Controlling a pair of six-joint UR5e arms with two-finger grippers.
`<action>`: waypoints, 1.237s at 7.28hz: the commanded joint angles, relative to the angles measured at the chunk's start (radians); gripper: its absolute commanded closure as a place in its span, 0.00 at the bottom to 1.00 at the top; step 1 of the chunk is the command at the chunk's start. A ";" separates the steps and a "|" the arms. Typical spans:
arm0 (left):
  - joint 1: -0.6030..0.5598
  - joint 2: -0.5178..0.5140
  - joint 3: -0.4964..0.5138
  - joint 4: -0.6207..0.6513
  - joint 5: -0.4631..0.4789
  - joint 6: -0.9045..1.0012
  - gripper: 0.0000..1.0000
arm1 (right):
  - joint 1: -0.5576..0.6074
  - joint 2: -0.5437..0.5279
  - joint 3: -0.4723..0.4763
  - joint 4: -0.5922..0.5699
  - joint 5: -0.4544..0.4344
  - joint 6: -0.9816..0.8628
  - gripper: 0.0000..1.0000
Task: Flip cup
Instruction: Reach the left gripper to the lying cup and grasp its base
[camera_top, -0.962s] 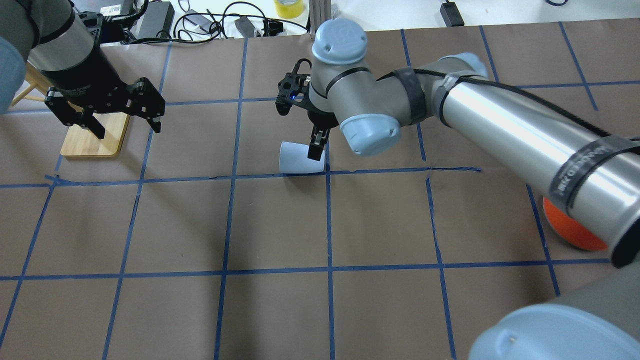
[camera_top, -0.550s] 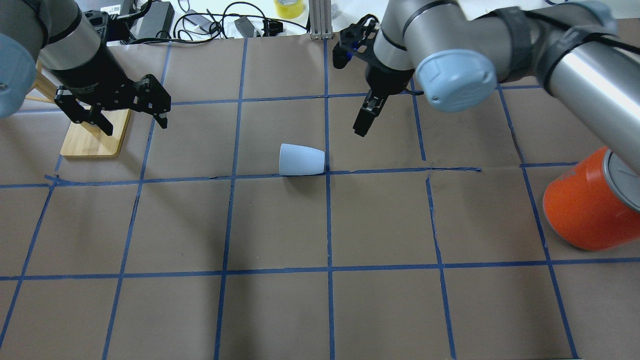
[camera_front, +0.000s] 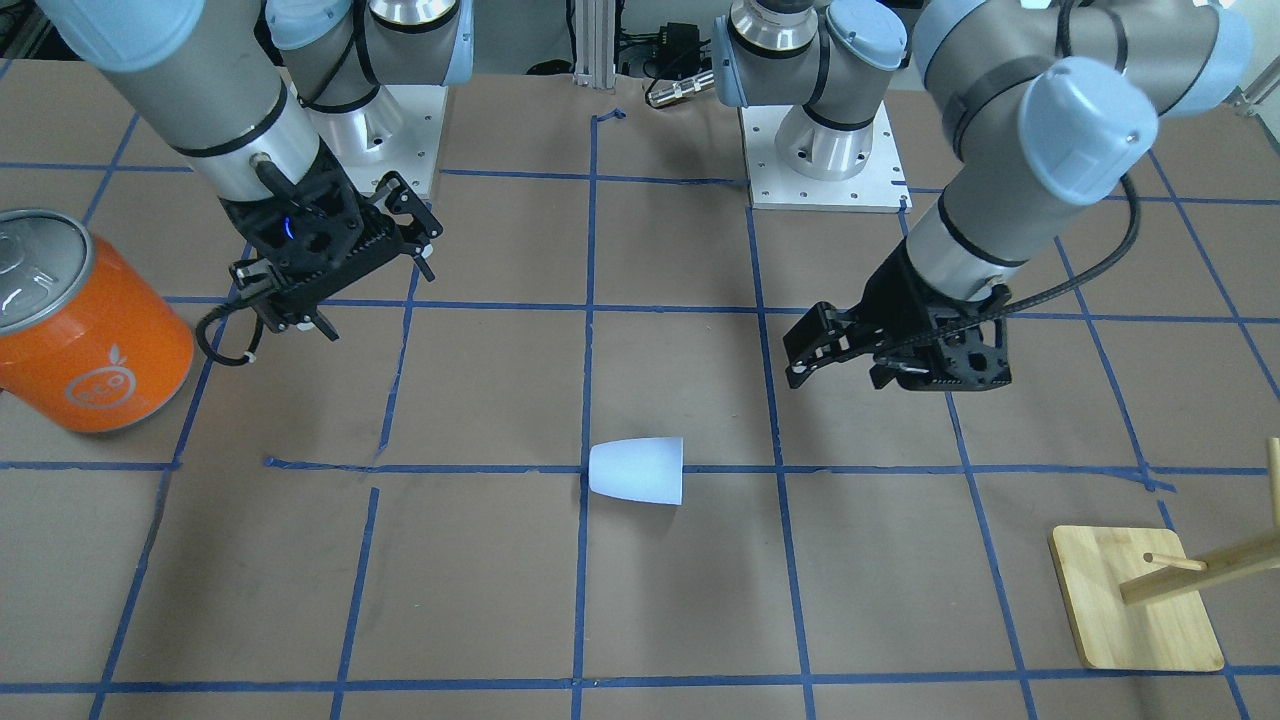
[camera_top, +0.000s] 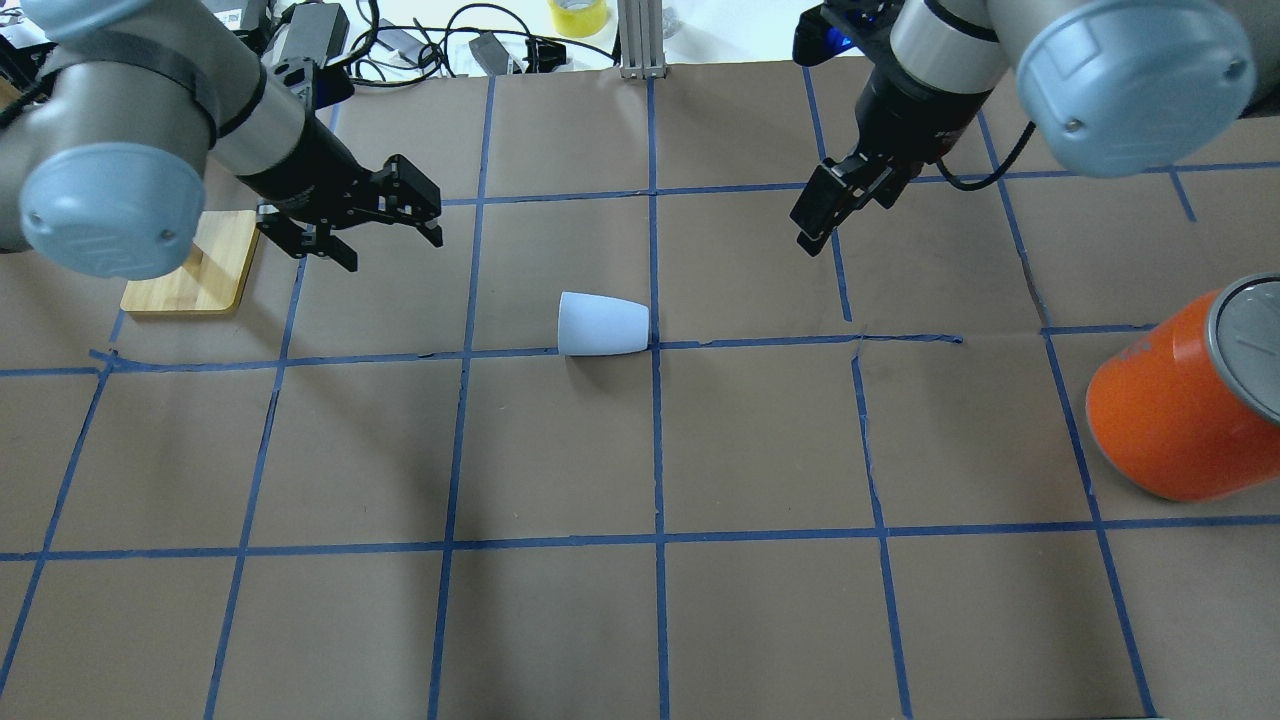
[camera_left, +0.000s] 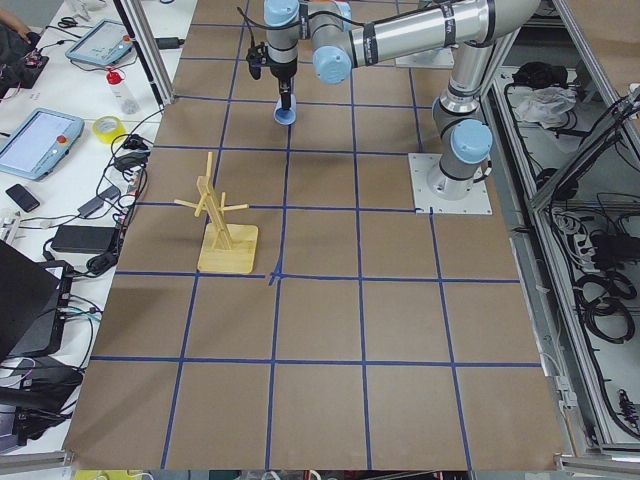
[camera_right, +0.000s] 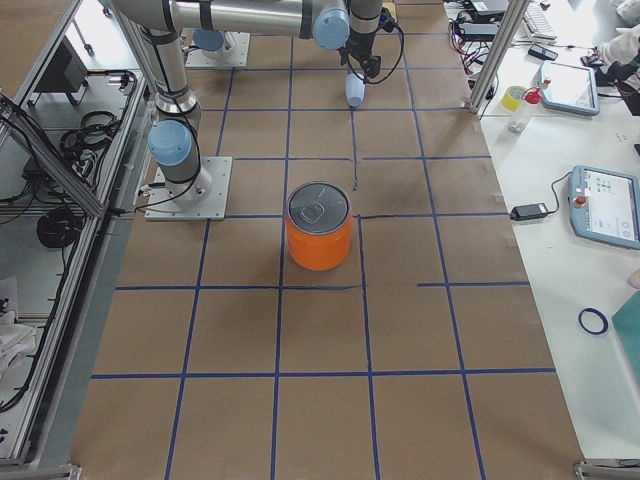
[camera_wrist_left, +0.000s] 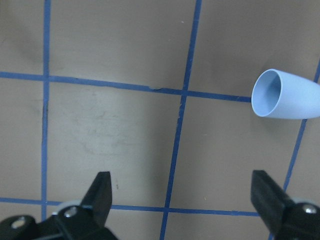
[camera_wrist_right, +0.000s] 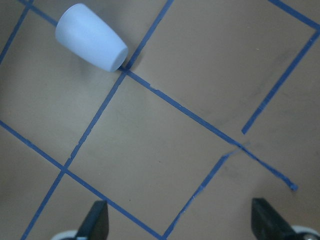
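The cup lies on its side near the centre of the overhead view. Its narrow base touches a crossing of blue tape lines on the brown-papered table, and its open mouth faces the frame's left. It has not moved over the last second.

The right gripper, whose finger was at the cup's narrow end a second ago, has pulled away. It now hangs in the upper right of the overhead view, well apart from the cup. The wrist view shows its fingers spread wide with nothing between them, and the cup sits in that view's upper left corner.

The left gripper has come in from over the wooden stand's base at the left edge. It now hovers between that base and the cup, up and to the left of the cup. It too is wide open and empty, and its wrist view shows the blue inside of the cup's mouth at the right edge of the frame.

The orange can, mostly hidden behind the right arm a second ago, stands in plain view at the right edge of the overhead frame, far from the cup.
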 joint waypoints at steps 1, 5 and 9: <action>-0.052 -0.081 -0.061 0.154 -0.113 -0.050 0.00 | -0.006 -0.096 -0.012 0.067 -0.095 0.297 0.00; -0.133 -0.198 -0.066 0.271 -0.207 -0.165 0.00 | -0.009 -0.130 -0.035 0.007 -0.120 0.420 0.00; -0.139 -0.279 -0.083 0.312 -0.204 -0.157 0.02 | -0.029 -0.130 -0.034 0.001 -0.180 0.442 0.00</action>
